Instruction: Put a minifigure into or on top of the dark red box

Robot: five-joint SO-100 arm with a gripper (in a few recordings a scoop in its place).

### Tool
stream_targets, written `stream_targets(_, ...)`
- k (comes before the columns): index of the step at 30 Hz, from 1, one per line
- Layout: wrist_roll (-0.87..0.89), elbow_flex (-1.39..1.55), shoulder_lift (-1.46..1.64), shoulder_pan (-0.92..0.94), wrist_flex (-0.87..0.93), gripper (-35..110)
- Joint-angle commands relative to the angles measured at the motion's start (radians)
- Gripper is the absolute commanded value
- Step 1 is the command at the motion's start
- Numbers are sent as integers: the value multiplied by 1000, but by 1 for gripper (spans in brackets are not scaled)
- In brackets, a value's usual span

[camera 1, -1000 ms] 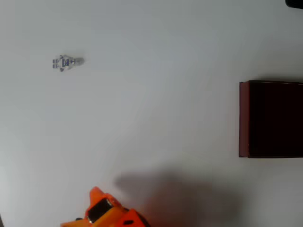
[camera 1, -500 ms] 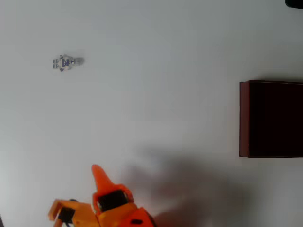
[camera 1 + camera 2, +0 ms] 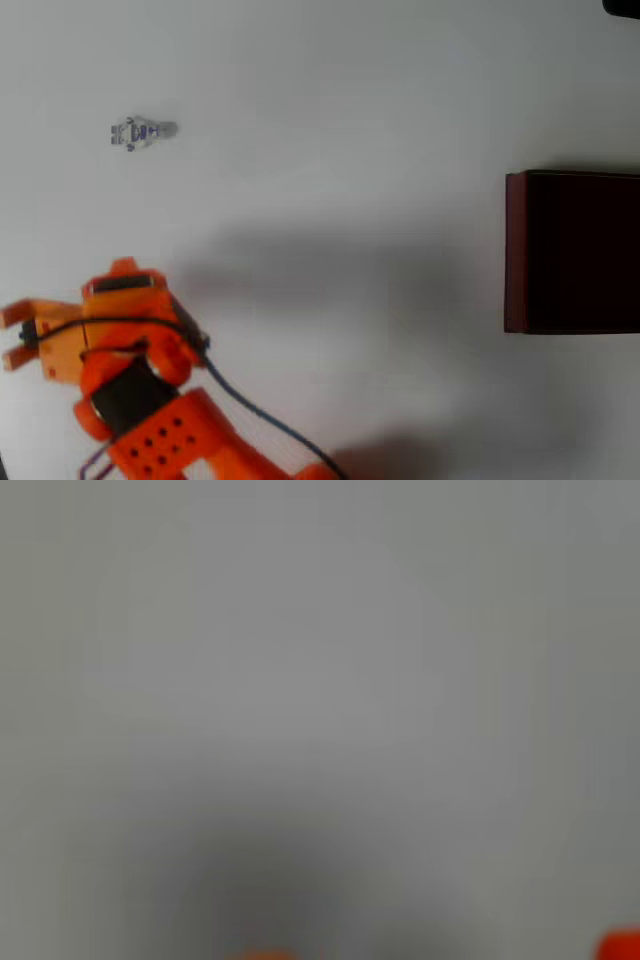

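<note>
A: Overhead view? Where is the minifigure (image 3: 142, 132)?
B: Lying on the white worktop (image 3: 330, 120), upper left, well apart from the dark red box (image 3: 572, 252), whose dark inside looks empty. The orange end effector (image 3: 12, 337) sits lower left, fingers apart.
A: Wrist view?
B: Blurred grey; perhaps bare worktop.

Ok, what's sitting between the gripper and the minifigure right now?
Nothing. In the overhead view the stretch from the gripper up to the minifigure is bare white table; the dark red box sits far off to the right.
</note>
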Motion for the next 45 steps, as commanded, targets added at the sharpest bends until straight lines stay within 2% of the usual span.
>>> stream_targets(1,28,-249,-137,-17,17,16)
stream_targets(8,40,-434,-256,5,-11,16)
stream_targets(16,-17,-876,-592,55,130,16)
stream_targets(20,-43,-982,-653,86,153,15)
stream_targets(26,-98,-1250,-828,130,301,15)
stream_targets(31,-135,-1675,-1109,155,495,15)
stream_targets(34,-132,-2160,-1388,161,666,15)
stream_targets(37,-169,-2094,-1371,169,667,15)
stream_targets(45,-160,-2154,-1416,179,637,15)
